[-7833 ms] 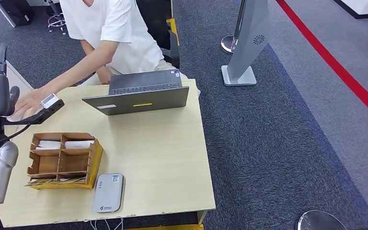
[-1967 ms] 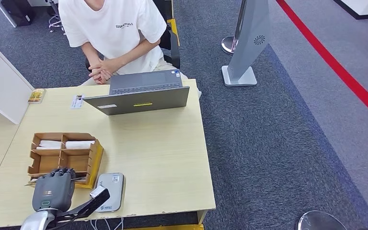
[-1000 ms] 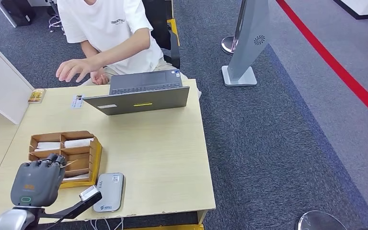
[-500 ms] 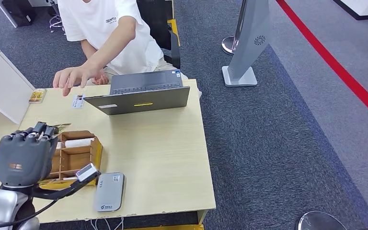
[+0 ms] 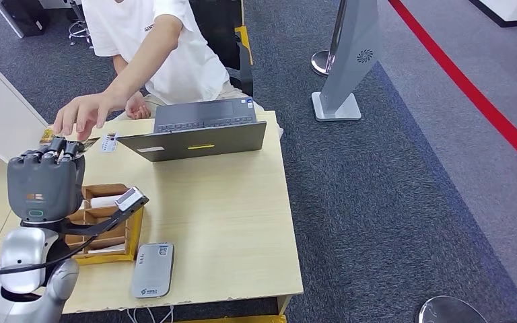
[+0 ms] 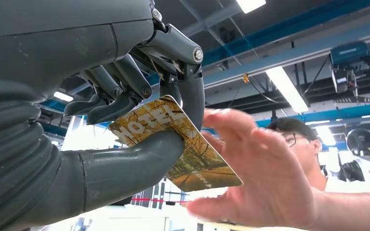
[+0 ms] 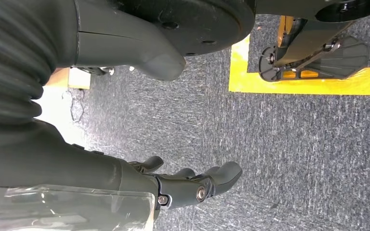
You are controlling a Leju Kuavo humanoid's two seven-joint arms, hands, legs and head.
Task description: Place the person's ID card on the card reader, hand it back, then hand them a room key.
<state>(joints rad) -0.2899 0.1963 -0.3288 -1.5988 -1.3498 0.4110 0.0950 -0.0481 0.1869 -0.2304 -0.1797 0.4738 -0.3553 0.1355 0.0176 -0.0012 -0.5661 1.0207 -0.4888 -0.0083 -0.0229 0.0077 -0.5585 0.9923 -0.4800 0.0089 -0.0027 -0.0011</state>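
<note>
Final stage, by the look of it: left hand (image 5: pixel 46 185) is raised above the table's (image 5: pixel 242 229) far-left corner, pinching a yellow hotel key card (image 6: pixel 178 144) between thumb and fingers — the wrist view shows "HOTEL" printed on it. The person's hand (image 5: pixel 77 116) reaches in over the table edge and sits just beside the card's free end; whether it touches the card, I cannot tell. What looks like the ID card (image 5: pixel 110 142) lies on the table near the laptop (image 5: pixel 195 131), off the reader, so steps 1 and 2 read as done. Left to do, in my judgement: the person takes the card, the hand lets go. Moving right — the divided cardboard card tray (image 5: pixel 131 225) sits under the raised arm, with white cards in its far compartments; the grey card reader (image 5: pixel 152 270) lies just beside it at the near edge, nothing on it. Laptop lid could crowd the handover. Right hand (image 7: pixel 192 185) hangs over carpet, fingers loosely apart, holding nothing.
</note>
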